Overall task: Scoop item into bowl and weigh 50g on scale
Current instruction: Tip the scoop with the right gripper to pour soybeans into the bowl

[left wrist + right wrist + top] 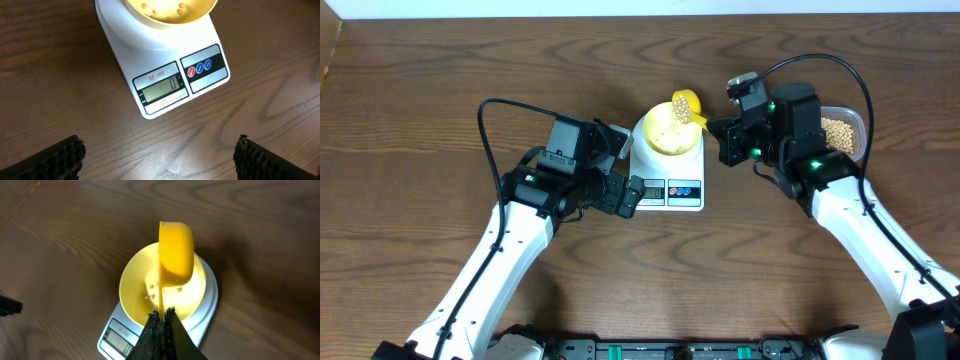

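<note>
The pale-yellow bowl (667, 131) sits on the white scale (670, 187) at the table's middle, with a few beans (162, 9) in it. The scale's display (161, 87) reads 0. My right gripper (163, 314) is shut on the handle of the bright yellow scoop (176, 252), which is tipped on its side over the bowl (137, 282); beans show in the scoop (684, 108) in the overhead view. My left gripper (159, 155) is open and empty, just left of the scale, over bare wood.
A clear plastic tub (844, 131) of beans stands at the right, partly hidden behind my right arm. The scale's three coloured buttons (200, 68) face my left gripper. The table is dark wood.
</note>
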